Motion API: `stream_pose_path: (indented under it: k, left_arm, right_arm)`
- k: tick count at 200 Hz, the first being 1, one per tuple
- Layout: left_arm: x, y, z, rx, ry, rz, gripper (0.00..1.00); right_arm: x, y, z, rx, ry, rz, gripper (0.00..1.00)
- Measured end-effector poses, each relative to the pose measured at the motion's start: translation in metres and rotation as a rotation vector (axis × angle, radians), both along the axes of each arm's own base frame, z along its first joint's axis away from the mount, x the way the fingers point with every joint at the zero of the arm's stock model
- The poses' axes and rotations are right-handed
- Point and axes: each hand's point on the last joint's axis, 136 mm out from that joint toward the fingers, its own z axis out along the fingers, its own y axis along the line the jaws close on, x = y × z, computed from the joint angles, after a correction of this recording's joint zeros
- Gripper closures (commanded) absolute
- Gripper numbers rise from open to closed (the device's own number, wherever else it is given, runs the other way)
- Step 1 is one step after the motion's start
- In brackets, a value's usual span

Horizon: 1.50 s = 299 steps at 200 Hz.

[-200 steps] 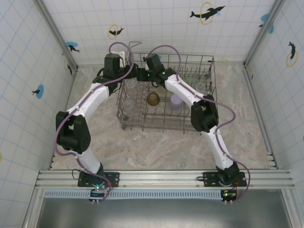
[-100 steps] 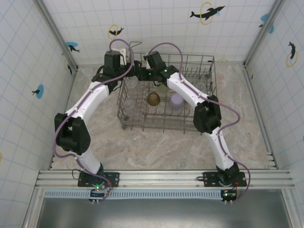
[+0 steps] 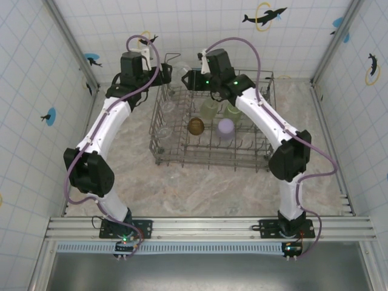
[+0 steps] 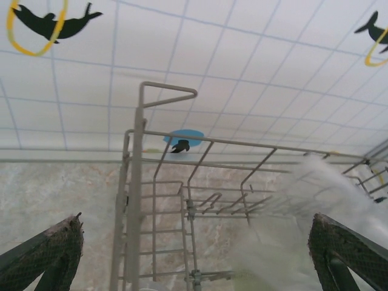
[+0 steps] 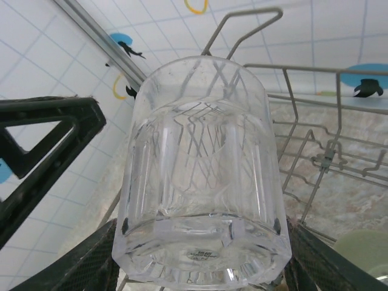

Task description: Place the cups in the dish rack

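Observation:
My right gripper (image 5: 200, 257) is shut on a clear faceted cup (image 5: 203, 182), its base toward the camera. From above, that cup (image 3: 180, 71) hangs over the rear left corner of the grey wire dish rack (image 3: 267, 159). My left gripper (image 3: 161, 73) stands open just left of it, jaws wide with nothing between them (image 4: 195, 224); the cup shows as a pale blur (image 4: 315, 206) by its right finger. Inside the rack sit an amber cup (image 3: 195, 126), a lilac cup (image 3: 225, 128), two pale green cups (image 3: 210, 108) and clear ones (image 3: 163, 131).
The rack's tall looped handle (image 4: 167, 91) and corner post rise right in front of the left gripper. Tiled walls close in behind and on both sides. Marbled tabletop (image 3: 212, 188) lies between the rack and the arm bases.
The two grippers met over the rack's left rear; now the left one has opened and drawn back to the left, and the right one has lifted the clear cup up and back.

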Motion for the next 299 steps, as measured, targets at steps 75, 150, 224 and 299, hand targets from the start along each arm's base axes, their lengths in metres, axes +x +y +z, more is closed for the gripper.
stream_pose_path:
  k: [75, 150, 224, 299]
  left_arm:
    - [-0.004, -0.002, 0.018, -0.216, 0.033, -0.165, 0.03]
    - [-0.02, -0.039, 0.028, -0.434, 0.068, -0.466, 0.12]
    - [-0.043, -0.057, 0.02, -0.568, 0.108, -0.65, 0.24]
    - [-0.06, -0.062, 0.009, -0.627, 0.124, -0.747, 0.17]
  right_arm:
    - [-0.02, -0.054, -0.036, 0.062, 0.103, 0.067, 0.66]
    - [-0.028, -0.075, -0.004, 0.269, 0.049, 0.17, 0.66]
    - [-0.047, -0.061, 0.033, 0.373, -0.017, 0.301, 0.65]
    - [-0.052, -0.054, 0.033, 0.401, 0.001, 0.347, 0.66]
